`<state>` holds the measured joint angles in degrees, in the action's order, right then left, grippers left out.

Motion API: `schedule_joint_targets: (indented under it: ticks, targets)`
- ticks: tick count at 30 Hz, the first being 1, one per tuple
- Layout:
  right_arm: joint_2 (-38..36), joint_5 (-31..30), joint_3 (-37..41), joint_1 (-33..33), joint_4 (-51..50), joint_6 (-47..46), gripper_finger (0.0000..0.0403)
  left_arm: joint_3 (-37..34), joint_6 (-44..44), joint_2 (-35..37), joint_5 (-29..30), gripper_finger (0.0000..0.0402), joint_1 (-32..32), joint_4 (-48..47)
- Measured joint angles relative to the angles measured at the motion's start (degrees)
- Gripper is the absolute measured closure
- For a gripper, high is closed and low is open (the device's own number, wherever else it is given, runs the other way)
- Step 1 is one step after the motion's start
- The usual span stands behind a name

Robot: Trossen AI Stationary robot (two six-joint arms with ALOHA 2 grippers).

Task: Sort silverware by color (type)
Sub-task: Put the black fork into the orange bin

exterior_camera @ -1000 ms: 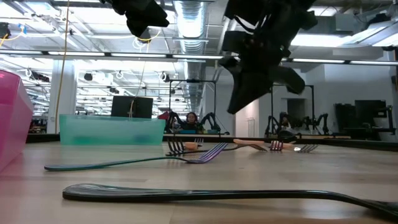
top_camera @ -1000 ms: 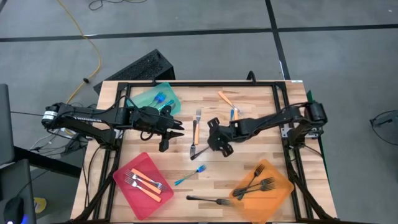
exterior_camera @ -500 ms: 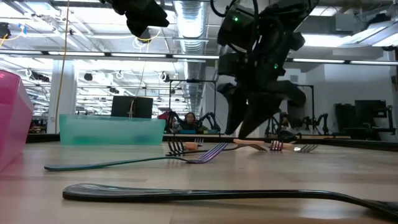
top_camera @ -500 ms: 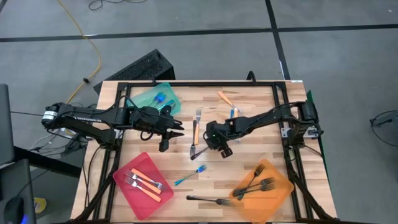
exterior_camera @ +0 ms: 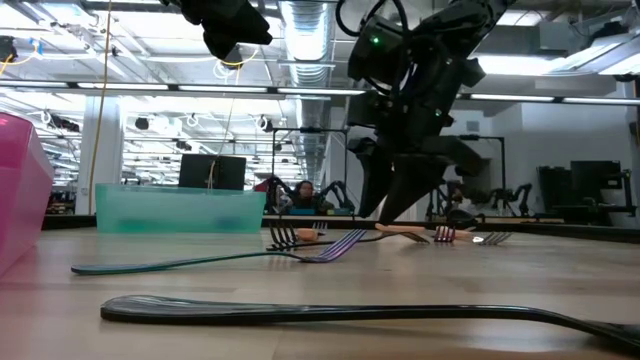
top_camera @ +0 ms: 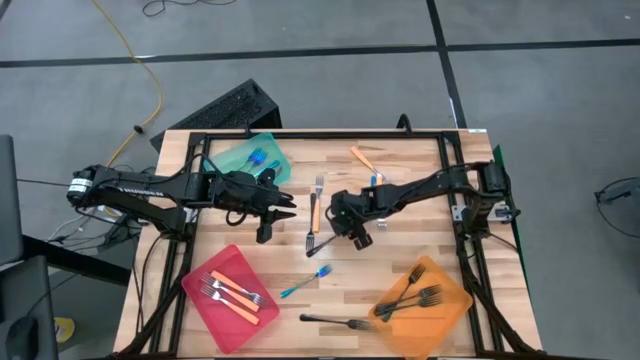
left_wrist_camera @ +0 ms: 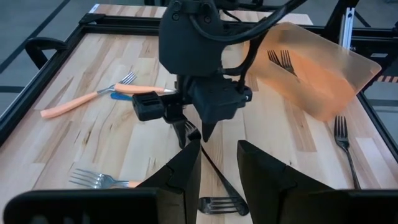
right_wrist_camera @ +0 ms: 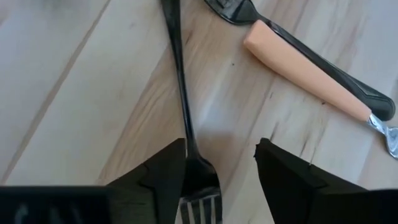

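Your right gripper (right_wrist_camera: 221, 163) is low over the black fork (top_camera: 322, 241) mid-table, fingers apart. An orange fork (right_wrist_camera: 311, 81) lies just beside it, so you may grab both. Left gripper (left_wrist_camera: 217, 171) waits, open, nr the teal tray (top_camera: 240, 155).

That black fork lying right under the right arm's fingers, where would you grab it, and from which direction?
Probably by its thin handle, coming straight down from above. The black fork lies flat on the table, so only its narrow sides offer a hold. The right gripper is open above it, one finger over the neck; shifted sideways, the fingers would straddle the handle. The orange-handled fork lies close by, so clearance is tight.
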<state>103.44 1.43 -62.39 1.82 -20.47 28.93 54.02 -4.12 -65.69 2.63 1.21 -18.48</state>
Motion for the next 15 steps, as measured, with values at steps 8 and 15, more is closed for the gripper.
schedule_joint_targets:
  ticks: [8,15]
  targets:
    - [0.0,0.2,0.57,0.22,1.8,-0.02,0.0192,0.0,-0.04,0.0,0.0,0.0312,0.0,-0.02]
    - [0.02,0.17,1.97,0.22,3.77,-0.02,0.0195,0.0,-0.07,0.0,0.0,0.0312,0.0,-0.02]
